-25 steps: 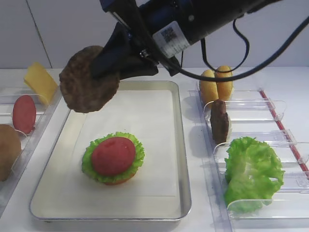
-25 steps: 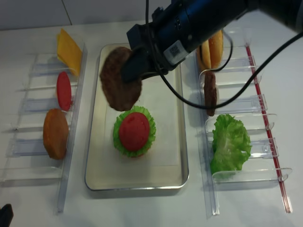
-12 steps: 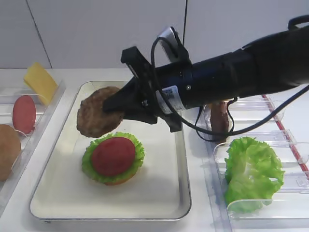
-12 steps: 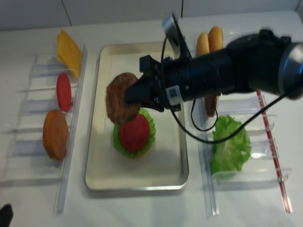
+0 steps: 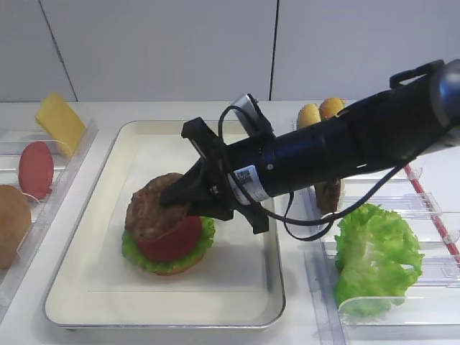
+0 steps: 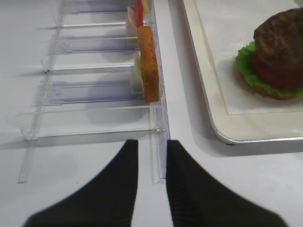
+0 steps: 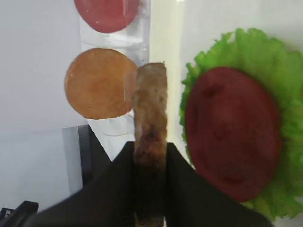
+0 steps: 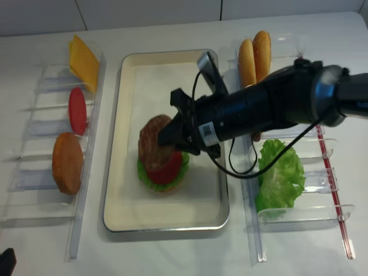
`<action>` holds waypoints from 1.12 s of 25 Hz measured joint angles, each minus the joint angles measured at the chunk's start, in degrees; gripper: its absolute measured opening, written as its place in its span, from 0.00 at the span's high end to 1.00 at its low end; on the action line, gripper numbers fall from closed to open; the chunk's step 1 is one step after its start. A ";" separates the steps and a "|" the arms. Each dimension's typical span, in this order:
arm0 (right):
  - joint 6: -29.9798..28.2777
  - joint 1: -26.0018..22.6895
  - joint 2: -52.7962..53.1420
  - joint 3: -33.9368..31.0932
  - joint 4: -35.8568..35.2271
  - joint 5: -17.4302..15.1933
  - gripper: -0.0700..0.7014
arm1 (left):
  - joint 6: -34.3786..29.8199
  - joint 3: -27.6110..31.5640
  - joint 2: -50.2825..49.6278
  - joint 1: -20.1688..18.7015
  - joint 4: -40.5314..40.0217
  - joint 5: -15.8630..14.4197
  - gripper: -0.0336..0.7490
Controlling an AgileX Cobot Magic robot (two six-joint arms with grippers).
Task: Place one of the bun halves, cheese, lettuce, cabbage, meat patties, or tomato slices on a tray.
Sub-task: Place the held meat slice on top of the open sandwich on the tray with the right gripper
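My right gripper [image 5: 181, 205] is shut on a brown meat patty [image 5: 153, 206] and holds it tilted over the stack on the tray [image 5: 165, 316]. The patty's lower side is just above the red tomato slice [image 5: 176, 241], which lies on lettuce [image 5: 136, 251] over a bun half. In the right wrist view the patty [image 7: 150, 104] shows edge-on between the fingers of that gripper [image 7: 150, 151], beside the tomato slice [image 7: 232, 132]. My left gripper [image 6: 150, 144] hovers over the left rack's near end, slightly open, holding nothing.
The left clear rack [image 5: 72, 154] holds cheese [image 5: 61, 122], a tomato slice [image 5: 34, 169] and a bun half [image 5: 11, 223]. The right rack [image 5: 402, 162] holds bun halves [image 5: 321, 123], another patty [image 5: 329, 195] and lettuce [image 5: 374, 255]. The right arm [image 5: 345, 144] crosses the tray's right rim.
The right gripper has come down and toward the front with the patty, from high above the tray's far left to the tomato-topped stack. The left gripper has not moved.
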State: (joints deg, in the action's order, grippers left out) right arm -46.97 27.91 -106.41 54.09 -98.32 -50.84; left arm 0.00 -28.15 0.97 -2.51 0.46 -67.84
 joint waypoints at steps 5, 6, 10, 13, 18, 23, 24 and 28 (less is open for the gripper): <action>0.00 0.00 -1.93 0.00 0.00 -0.31 0.71 | 0.00 0.00 0.00 0.00 0.00 0.00 0.78; 0.00 0.00 -2.07 0.00 0.00 -0.31 0.71 | 0.00 0.00 0.00 0.00 0.00 0.00 0.78; 0.00 0.00 -3.26 0.00 -0.12 -0.31 0.71 | 0.00 0.00 0.00 0.00 0.00 0.00 0.78; 0.00 0.00 -4.06 0.00 -0.48 -0.43 0.71 | 0.00 0.00 0.00 0.00 0.00 0.00 0.78; 0.00 0.00 -4.28 0.00 -0.83 -0.55 0.71 | 0.00 0.00 0.00 0.00 0.00 0.00 0.78; 0.49 0.00 -4.40 0.00 -0.83 -0.64 0.60 | 0.00 0.00 0.00 0.00 0.00 0.00 0.78; 0.74 0.00 -4.40 0.00 -0.83 -0.64 0.58 | 0.00 0.00 0.00 0.00 0.00 0.00 0.78; 1.72 0.00 -4.40 0.00 -0.83 -0.64 0.49 | 0.00 0.00 0.00 0.00 0.00 0.00 0.78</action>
State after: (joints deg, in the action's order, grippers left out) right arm -45.24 27.91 -110.82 54.09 -99.14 -51.48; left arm 0.00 -28.15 0.97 -2.51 0.46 -67.84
